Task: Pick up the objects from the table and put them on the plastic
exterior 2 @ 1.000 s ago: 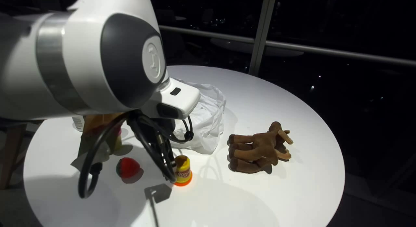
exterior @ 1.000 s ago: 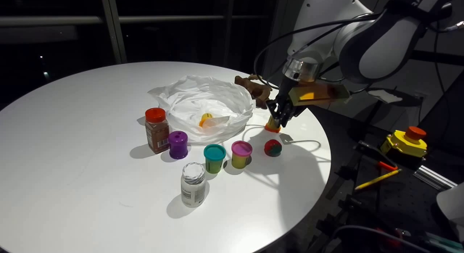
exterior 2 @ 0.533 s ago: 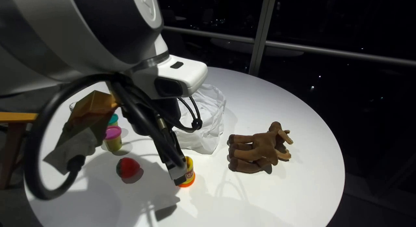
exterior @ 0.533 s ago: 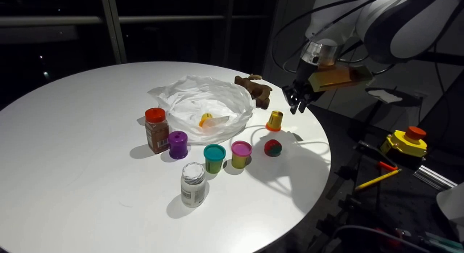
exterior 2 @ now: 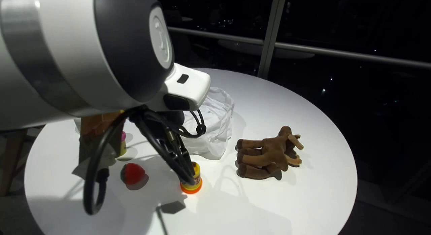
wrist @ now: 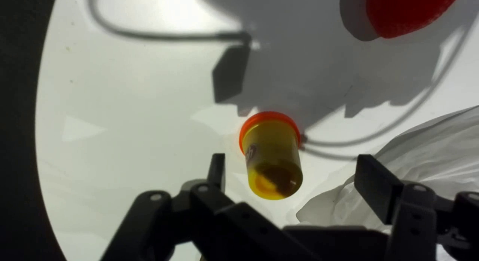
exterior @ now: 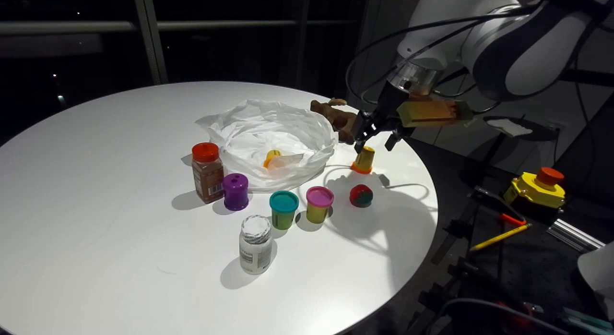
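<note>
Okay, my jaws stand wide, holding nothing, so I should centre over the yellow cup (wrist: 273, 152), lid-down on the surface (wrist: 131, 89) near the plastic bag (exterior: 297, 133), lower straight, then squeeze.

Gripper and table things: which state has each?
gripper, open, empty
plastic bag, open
bagged yellow tub, partly hidden
unbagged yellow tub, inverted, lidded
green tub, upright, closed
pink-lidded tub, upright, closed
white bottle, upright, closed
red-lidded jar, upright, closed
purple container, standing
strawberry, lying
plush animal, lying down
</note>
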Robot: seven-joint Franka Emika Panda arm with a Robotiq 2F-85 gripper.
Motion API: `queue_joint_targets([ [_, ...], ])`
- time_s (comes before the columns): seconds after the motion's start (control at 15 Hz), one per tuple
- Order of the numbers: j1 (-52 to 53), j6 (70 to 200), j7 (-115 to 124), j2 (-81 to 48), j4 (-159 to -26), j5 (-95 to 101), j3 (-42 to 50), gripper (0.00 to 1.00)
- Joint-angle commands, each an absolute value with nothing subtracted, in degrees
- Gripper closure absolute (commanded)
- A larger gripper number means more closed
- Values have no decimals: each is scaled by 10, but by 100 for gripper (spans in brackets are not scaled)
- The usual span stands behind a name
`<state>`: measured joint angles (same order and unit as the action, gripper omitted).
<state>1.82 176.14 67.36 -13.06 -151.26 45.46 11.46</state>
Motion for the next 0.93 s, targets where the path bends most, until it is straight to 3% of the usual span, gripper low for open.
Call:
queue_joint_targets([
  [0.0, 3, 1800, 670, -194, -1473, 437, 108, 0],
  [0.13, -12, 1808, 664, -220, -1459, 423, 96, 0],
  [0.2, -24, 1810, 659, -231, -1454, 414, 86, 17],
  [0.27, -34, 1811, 658, -236, -1451, 411, 79, 25],
  [0.33, -43, 1809, 656, -238, -1452, 410, 71, 26],
  [0.47, -65, 1795, 650, -224, -1465, 408, 55, 44],
  [0.73, -30, 1764, 680, -154, -1491, 436, 115, 79],
  [0.87, -11, 1745, 689, -123, -1493, 453, 148, 88],
])
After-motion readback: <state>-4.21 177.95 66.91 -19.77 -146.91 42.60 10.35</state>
